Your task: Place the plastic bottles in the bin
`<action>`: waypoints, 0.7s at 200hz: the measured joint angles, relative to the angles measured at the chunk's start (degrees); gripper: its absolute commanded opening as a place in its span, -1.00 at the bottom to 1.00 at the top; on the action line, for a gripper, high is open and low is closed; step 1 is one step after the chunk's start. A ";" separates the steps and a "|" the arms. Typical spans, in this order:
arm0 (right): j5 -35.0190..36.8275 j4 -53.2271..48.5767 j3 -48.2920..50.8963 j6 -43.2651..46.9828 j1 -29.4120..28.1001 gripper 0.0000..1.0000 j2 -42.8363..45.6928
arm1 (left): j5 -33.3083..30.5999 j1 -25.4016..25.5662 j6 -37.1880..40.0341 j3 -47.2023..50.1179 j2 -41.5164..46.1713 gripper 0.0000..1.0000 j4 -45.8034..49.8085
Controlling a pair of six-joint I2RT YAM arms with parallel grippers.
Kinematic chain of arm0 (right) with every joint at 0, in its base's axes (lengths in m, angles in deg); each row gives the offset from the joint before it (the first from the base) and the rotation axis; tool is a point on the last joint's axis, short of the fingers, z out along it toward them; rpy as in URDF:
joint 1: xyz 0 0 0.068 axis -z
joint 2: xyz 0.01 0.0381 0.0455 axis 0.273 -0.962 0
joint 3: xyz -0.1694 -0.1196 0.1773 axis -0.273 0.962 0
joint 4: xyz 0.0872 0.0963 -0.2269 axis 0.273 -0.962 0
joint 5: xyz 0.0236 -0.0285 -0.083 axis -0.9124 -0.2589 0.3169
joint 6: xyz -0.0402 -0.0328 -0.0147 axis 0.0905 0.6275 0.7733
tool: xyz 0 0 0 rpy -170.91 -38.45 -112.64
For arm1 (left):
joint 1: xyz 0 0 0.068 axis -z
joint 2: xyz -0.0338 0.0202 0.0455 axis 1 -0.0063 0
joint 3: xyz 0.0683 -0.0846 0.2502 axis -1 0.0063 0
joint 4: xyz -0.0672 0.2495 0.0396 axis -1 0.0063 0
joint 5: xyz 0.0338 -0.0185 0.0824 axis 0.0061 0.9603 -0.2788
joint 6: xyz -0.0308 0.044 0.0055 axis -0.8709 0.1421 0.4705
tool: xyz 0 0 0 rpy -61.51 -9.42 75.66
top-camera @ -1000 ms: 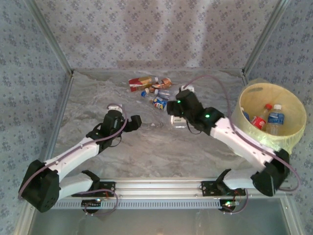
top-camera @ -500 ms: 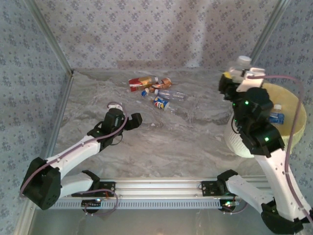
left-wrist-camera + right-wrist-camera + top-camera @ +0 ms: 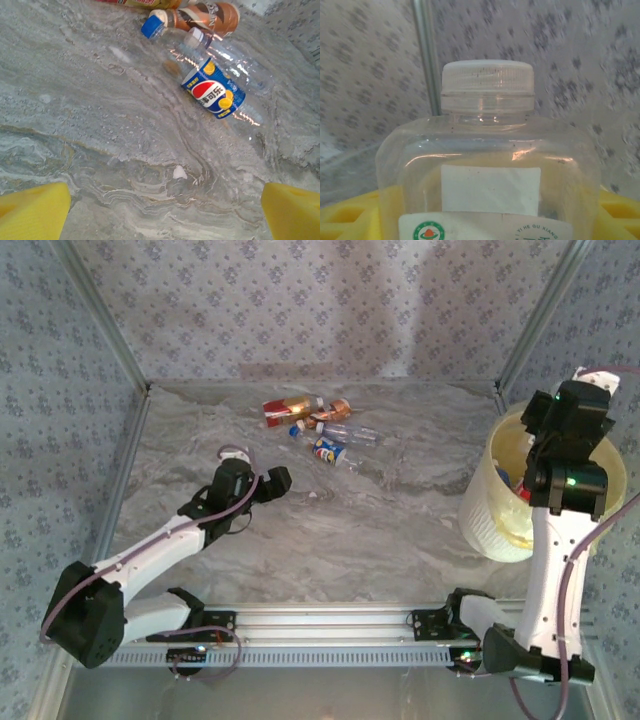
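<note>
From above, the right hand (image 3: 588,390) hangs over the round pale-yellow bag-lined bin (image 3: 495,525); small clear plastic bottles (image 3: 322,430) lie far back on the grey marbled bench (image 3: 380,530). At the left wrist, the left hand (image 3: 162,212) gapes empty toward them. At the right wrist, yellow fingers (image 3: 340,220) clamp a squarish clear white-capped bottle (image 3: 487,150).

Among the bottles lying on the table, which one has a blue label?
The clear bottle bearing a round red, white and blue logo. The red-labelled bottle and the brown-labelled bottle beside it differ.
</note>
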 measured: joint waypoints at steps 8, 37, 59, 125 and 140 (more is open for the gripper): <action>0.11 -1.86 0.20 -0.33 1.20 0.45 -0.04 | -0.13 0.00 0.00 -0.39 0.00 0.96 -0.02; 2.03 -6.40 2.32 -0.92 3.10 0.62 0.39 | -0.20 0.00 -0.02 -1.20 -0.74 0.96 0.02; 2.64 -9.86 5.14 -1.60 4.24 1.00 0.57 | -0.11 0.00 0.00 -2.40 -2.78 0.96 0.00; 1.18 -12.94 4.72 -2.73 4.35 1.00 2.47 | 0.70 0.00 -0.52 -4.17 -4.72 0.96 -0.07; 0.44 -12.92 4.48 -2.99 3.85 1.00 2.73 | 0.70 0.00 -0.87 -4.17 -4.72 0.96 -0.09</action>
